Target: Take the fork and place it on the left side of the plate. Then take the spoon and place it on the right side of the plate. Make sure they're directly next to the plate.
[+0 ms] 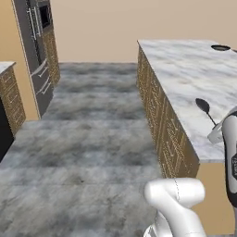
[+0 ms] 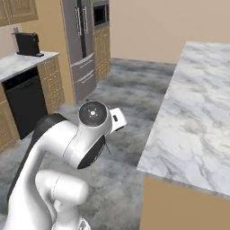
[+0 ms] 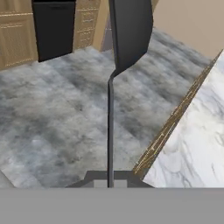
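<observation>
Found the pincer (image 3: 109, 183) closed down tight on the spoon (image 3: 110, 131), gripping it at the very end of the long narrow handle. Saw that handle run straight out from between the finger tips (image 3: 94, 178) and away from the pincer, ending in the dark oval bowl at the far tip. Noted the spoon lifted clear, resting on nothing.

Looked along the pincer in the hand view and saw grey mottled floor (image 3: 52, 118) beneath most of the spoon. Made out the marble desk (image 3: 197, 144) just off to one side of the pincer, its brown front edge slanting past close to the handle. Spotted a black appliance front (image 3: 54, 26) and wooden cabinets (image 3: 15, 39) well beyond the spoon's bowl, across the floor.

From the left base view, picked out the same spoon (image 1: 202, 105) raised over the floor beside the desk, bowl pointing away from the arm. Caught the plate (image 1: 221, 47) well apart from the pincer, lying flat toward the far end of that desk. Could not tell the fork's place.
</observation>
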Robot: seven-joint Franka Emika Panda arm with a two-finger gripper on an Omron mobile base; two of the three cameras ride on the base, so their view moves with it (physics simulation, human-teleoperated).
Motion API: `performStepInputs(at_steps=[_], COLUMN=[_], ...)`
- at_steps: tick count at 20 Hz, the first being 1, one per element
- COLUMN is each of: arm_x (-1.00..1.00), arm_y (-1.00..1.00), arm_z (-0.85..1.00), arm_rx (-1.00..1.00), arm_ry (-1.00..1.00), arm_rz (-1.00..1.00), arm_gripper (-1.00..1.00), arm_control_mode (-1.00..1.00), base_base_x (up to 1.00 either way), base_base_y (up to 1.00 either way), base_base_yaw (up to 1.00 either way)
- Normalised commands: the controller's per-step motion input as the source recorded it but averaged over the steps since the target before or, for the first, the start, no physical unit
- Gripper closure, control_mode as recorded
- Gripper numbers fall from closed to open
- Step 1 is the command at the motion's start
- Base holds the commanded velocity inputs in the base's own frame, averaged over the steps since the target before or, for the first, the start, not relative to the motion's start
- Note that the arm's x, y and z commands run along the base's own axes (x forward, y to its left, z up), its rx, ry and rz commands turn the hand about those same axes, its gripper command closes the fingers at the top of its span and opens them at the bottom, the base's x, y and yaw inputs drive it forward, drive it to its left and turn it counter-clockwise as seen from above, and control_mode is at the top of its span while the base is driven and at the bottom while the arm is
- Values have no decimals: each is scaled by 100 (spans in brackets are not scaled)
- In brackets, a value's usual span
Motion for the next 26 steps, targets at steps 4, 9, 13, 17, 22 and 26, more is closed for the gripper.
performStepInputs(at_steps=[4, 9, 13, 17, 22, 26], arm_x=[0, 0, 0, 0, 0, 0], arm_y=[0, 0, 0, 0, 0, 0], arm_z=[0, 0, 0, 0, 0, 0], arm_rx=[0, 0, 0, 0, 0, 0], arm_ry=[0, 0, 0, 0, 0, 0], arm_rz=[0, 0, 0, 0, 0, 0], arm_gripper=[100, 100, 100, 100, 100, 100], arm_control_mode=[100, 100, 100, 100, 100, 100], base_base_x=[0, -1, -5, -3, -3, -1], base_base_y=[-100, -100, -100, -100, -100, -100], base_base_yaw=[-24, -17, -13, -10, -9, -7])
